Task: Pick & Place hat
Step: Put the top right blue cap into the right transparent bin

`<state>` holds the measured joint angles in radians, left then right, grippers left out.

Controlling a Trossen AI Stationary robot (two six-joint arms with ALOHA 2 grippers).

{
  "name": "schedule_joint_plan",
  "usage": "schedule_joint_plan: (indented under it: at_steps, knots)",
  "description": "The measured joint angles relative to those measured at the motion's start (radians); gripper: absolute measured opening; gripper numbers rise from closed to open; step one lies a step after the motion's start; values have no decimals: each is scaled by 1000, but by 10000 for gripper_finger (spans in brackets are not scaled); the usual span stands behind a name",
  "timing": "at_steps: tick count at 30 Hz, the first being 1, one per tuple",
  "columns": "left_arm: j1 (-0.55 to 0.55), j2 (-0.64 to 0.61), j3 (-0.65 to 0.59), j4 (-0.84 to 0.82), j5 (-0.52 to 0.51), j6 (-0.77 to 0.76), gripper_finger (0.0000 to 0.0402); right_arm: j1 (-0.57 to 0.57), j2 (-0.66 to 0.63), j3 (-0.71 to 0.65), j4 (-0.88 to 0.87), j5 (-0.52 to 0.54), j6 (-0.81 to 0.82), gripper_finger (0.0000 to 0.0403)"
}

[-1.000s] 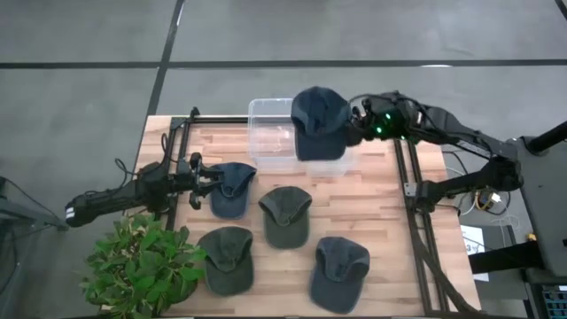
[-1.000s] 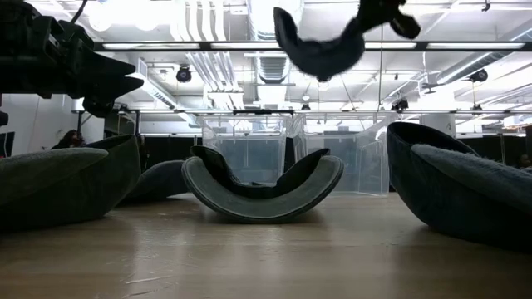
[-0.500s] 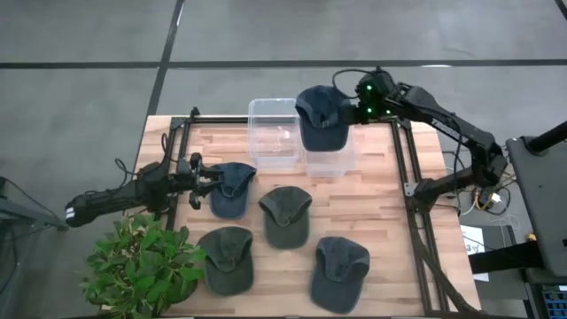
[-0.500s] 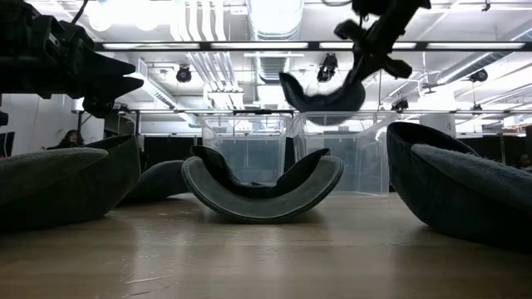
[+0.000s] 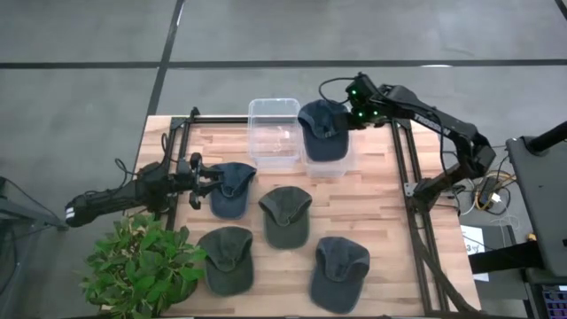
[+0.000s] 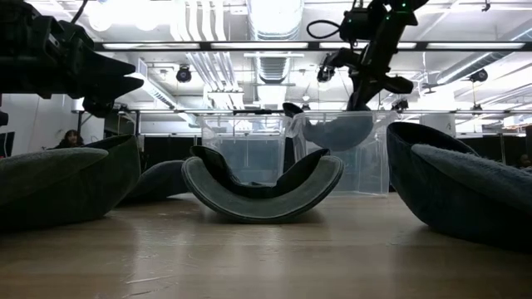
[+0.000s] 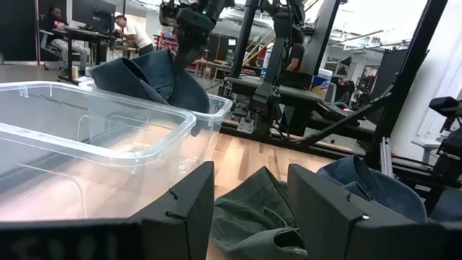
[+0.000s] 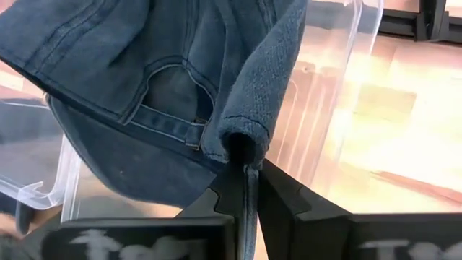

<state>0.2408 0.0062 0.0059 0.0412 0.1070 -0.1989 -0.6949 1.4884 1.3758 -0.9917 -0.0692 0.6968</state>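
My right gripper point(image 5: 353, 113) is shut on a blue denim cap point(image 5: 322, 131) over the right one of two clear bins point(image 5: 332, 164) at the table's far edge. In the low view this cap point(image 6: 337, 131) hangs at the height of the bin's rim. My left gripper point(image 5: 200, 174) waits open at the table's left, next to a second blue cap point(image 5: 232, 188) that lies crown-down on the wood. In the left wrist view a green cap's cloth point(image 7: 249, 206) lies between and ahead of the open fingers. My right gripper pinches a fold of the cap's back edge point(image 8: 242, 141) between its two fingers, right beside the strap opening point(image 8: 170, 97). It comes slanting from above and the table's right. The cap hangs below the fingers over the bin, crown down; whether it touches the bin, I cannot tell.
A second clear bin point(image 5: 273, 133) stands left of the first. Two green caps point(image 5: 285, 215) point(image 5: 228, 257) and another blue cap point(image 5: 339, 270) lie on the near half of the table. A potted plant point(image 5: 142, 266) stands at the near left corner. Black frame rails point(image 5: 409, 177) run along both sides.
My right gripper has come down and moved a little toward the table's left and far edge, turning as it went. The cap it carries has dropped from high above the table to the height of the bin's rim. It has stayed shut on the cap.
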Motion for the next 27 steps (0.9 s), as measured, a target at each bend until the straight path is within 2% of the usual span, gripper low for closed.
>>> schedule_joint_plan:
  at_steps: [8,14,19,27]
  knots:
    - [0,0,0,0,0,42,169,0,1,0,0,0,3,83]
    - [0,0,0,0,0,68,169,1,1,0,0,-7,1,108]
    - [0,0,0,0,0,69,169,1,-1,0,-1,-10,6,112]
    - [0,0,0,0,0,69,169,1,-25,0,-12,-22,10,94]
